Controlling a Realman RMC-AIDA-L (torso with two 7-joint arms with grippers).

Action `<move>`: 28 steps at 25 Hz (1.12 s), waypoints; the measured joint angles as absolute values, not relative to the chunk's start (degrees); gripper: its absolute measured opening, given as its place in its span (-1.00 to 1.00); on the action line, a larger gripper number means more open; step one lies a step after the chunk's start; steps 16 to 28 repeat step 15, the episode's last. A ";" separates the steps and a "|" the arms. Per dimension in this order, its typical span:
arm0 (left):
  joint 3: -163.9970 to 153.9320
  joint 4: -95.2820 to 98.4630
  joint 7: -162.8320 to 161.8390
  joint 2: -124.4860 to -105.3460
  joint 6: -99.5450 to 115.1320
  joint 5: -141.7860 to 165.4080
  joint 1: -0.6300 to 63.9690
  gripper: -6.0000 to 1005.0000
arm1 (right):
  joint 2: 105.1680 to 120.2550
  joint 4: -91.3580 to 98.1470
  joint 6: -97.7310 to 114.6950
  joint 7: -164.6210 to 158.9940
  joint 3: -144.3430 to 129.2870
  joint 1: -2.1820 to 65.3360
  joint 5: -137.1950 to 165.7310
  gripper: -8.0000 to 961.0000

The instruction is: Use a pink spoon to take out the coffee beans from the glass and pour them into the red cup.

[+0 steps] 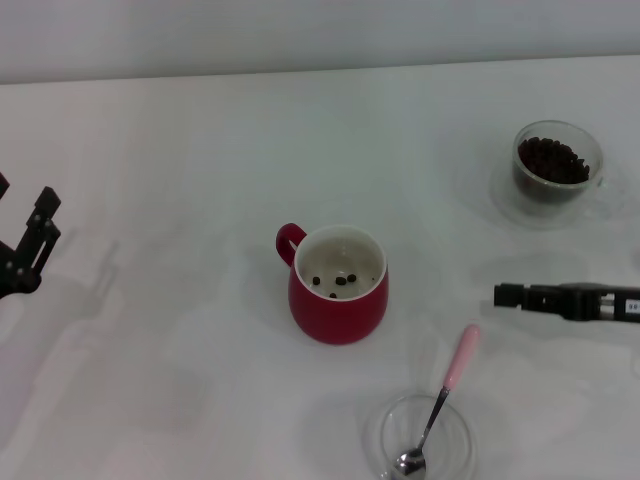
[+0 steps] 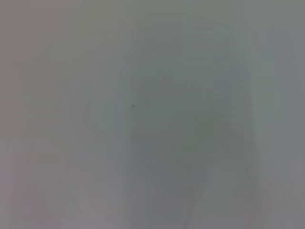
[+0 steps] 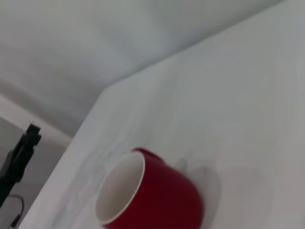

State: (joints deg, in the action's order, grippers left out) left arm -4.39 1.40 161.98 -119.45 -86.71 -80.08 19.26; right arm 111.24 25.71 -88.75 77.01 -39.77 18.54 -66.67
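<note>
The red cup [image 1: 338,290] stands at the table's middle, handle toward the back left, with a few coffee beans [image 1: 340,280] on its white bottom. The glass [image 1: 556,165], at the far right, holds many more dark beans. The pink spoon [image 1: 450,385] lies near the front, its metal bowl resting in a shallow clear dish [image 1: 385,425] and its pink handle pointing away over the rim. My right gripper [image 1: 499,296] hovers at the right edge, right of the cup and above the spoon's handle end, holding nothing. The red cup [image 3: 157,195] is in the lower middle of the right wrist view. My left gripper [image 1: 25,200] is parked open at the far left.
The white table [image 1: 180,150] runs back to a pale wall. The left wrist view shows only a blank pale surface. The left gripper [image 3: 21,152] appears far off beyond the table edge in the right wrist view.
</note>
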 joint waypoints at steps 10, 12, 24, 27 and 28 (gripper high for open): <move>-4.39 1.41 161.98 -119.45 -87.16 -80.06 18.93 0.09 | 109.11 27.17 -88.71 78.57 -32.00 20.09 -66.76 -0.48; -4.39 1.41 161.98 -119.45 -87.17 -80.06 18.90 0.09 | 108.84 28.51 -88.44 78.84 -30.81 20.11 -66.77 -0.48; -4.39 1.41 161.98 -119.45 -87.20 -80.09 18.90 0.09 | 108.45 30.20 -88.01 79.91 -28.42 20.13 -66.79 -0.48; -4.39 1.41 161.98 -119.45 -87.20 -80.09 18.90 0.09 | 108.45 30.20 -88.01 79.91 -28.42 20.13 -66.79 -0.48; -4.39 1.41 161.98 -119.45 -87.20 -80.09 18.90 0.09 | 108.45 30.20 -88.01 79.91 -28.42 20.13 -66.79 -0.48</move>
